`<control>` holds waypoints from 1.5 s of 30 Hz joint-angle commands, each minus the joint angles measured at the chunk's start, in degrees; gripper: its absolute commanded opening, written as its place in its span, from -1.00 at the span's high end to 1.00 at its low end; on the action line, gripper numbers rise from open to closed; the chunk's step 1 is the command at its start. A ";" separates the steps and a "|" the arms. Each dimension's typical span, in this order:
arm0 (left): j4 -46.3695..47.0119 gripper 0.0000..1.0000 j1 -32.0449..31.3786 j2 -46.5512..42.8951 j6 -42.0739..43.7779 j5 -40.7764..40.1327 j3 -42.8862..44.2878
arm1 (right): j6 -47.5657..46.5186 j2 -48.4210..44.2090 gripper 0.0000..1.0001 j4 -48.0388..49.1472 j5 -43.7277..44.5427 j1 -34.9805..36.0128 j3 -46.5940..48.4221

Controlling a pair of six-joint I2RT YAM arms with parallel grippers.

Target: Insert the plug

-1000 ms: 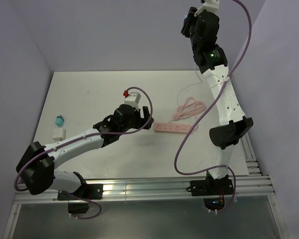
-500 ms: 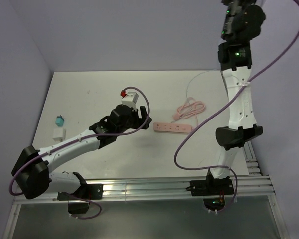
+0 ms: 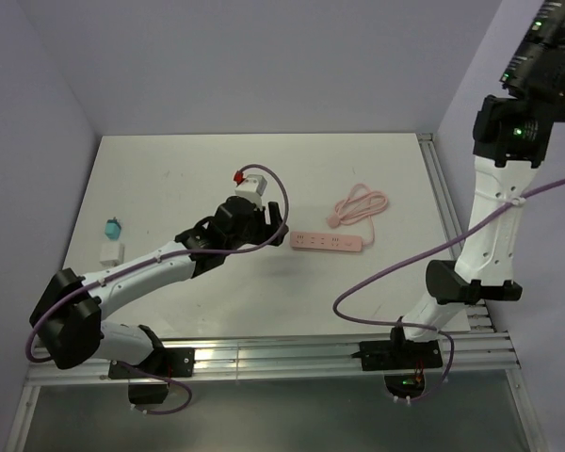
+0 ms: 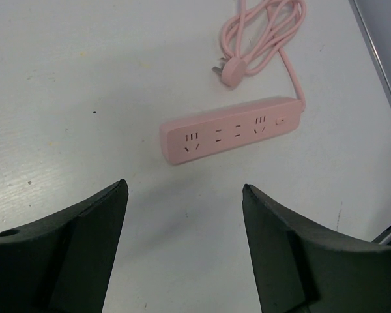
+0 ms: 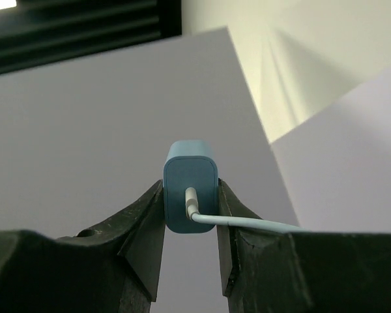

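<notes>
The left gripper (image 4: 184, 195) hangs low, jaws wide; the right gripper (image 5: 190, 195), up high, pinches a blue adapter (image 5: 190, 173)

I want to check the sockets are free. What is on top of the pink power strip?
Nothing: the pink power strip lies bare, all its sockets showing in the left wrist view. Its underside, against the table, is hidden.

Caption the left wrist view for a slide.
Left fingers spread open over the white table, facing the pink power strip and its coiled cord.
</notes>
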 commanded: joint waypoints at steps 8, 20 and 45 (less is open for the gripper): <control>-1.13 -0.56 -1.52 11.17 8.28 -4.72 11.11 | 11.96 -5.80 1.00 4.16 -5.78 -3.49 -29.99; -8.08 -0.33 2.43 21.64 2.05 7.85 21.23 | 11.44 -0.62 1.00 5.67 -5.01 2.12 -56.31; -1.85 0.09 8.85 37.38 -0.33 27.88 27.83 | 24.80 -16.52 1.00 -14.64 -8.15 21.46 -93.50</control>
